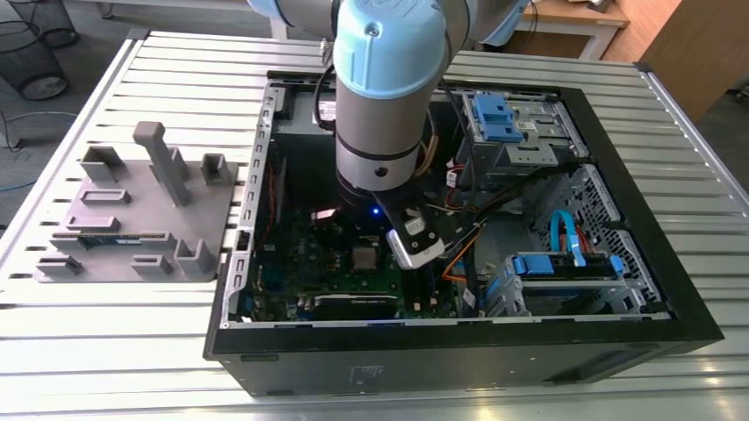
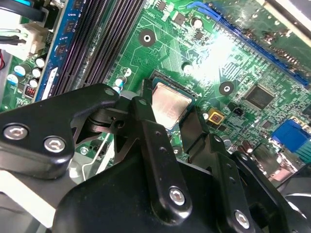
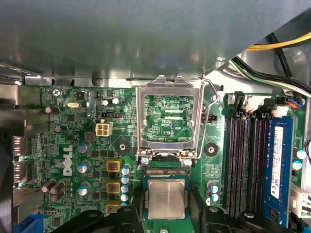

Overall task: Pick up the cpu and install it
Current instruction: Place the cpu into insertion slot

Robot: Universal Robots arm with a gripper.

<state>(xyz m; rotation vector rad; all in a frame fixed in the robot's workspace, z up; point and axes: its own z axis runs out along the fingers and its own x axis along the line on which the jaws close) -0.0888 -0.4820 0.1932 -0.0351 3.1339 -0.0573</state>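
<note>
Arm reaches down into open PC case [image 1: 468,355] on slatted worktop [image 1: 105,351]; grey parts fixture [image 1: 123,219] lies beside case, toward exterior view's left. In both wrist views I see cpu [image 2: 171,103] [image 3: 166,198] held flat just above socket on green motherboard [image 3: 73,141], silver top up. Socket load plate [image 3: 170,87] swung open, lever [image 3: 208,111] raised alongside. Tool [image 2: 169,117] straddles cpu, one side at each edge.
</note>
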